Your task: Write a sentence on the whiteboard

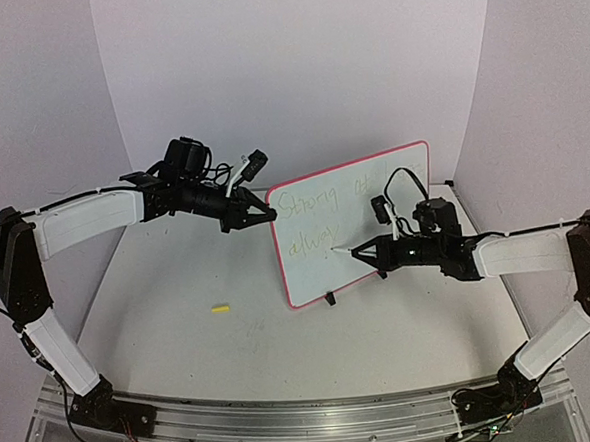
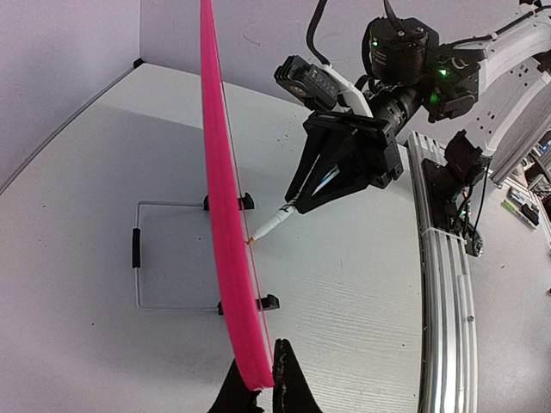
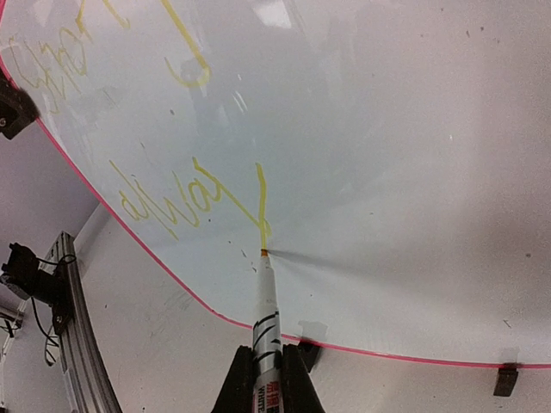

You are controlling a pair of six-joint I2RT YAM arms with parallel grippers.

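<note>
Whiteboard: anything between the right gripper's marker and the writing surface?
Nothing visible. The marker held in the right gripper has its tip on the whiteboard, at the end of the sentence, second line. The left gripper pinches the board's edge.

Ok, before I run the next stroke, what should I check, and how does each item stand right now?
1. Left tool clamped on the whiteboard edge: ok.
2. Right tool shut on the marker: ok.
3. Marker tip touching the board at the foot of a yellow stroke: ok.
4. Board upright on its black feet: ok.
5. Sentence legible: ok up close, faint from above.
6. Small yellow piece on the table lies apart from both arms: ok.
</note>
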